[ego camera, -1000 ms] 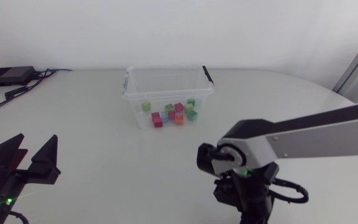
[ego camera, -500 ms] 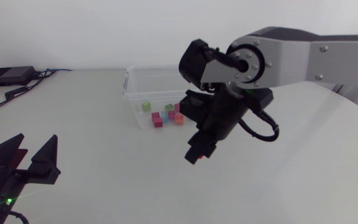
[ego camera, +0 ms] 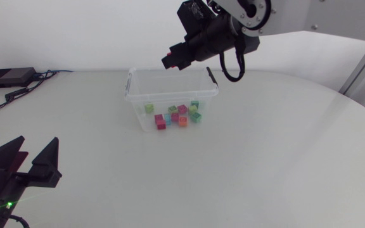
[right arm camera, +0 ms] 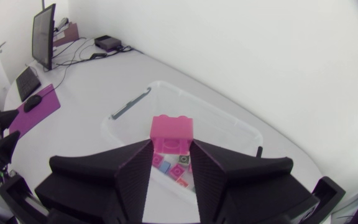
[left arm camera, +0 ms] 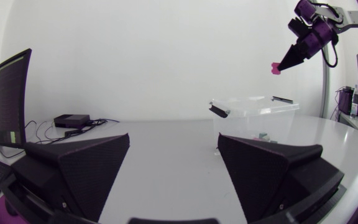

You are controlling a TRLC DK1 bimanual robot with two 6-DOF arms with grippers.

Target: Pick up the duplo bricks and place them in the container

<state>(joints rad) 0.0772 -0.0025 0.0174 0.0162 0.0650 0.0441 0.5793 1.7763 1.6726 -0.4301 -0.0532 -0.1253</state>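
- The right gripper (right arm camera: 171,152) pinches a pink duplo brick (right arm camera: 171,133) from two sides, high above the clear container (ego camera: 141,117).
- The container stands at the far middle of the white table (ego camera: 265,158), with loose bricks (ego camera: 176,115) inside (mixed colours).
- The left gripper (left arm camera: 173,138) sits near left, fingers spread wide.

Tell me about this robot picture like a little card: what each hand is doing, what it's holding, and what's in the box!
right gripper: up above the container, shut on a pink brick
left gripper: open, holding nothing, low by the near side of the table
container: clear plastic, open top, standing on the table
inside the container: a small heap of coloured bricks
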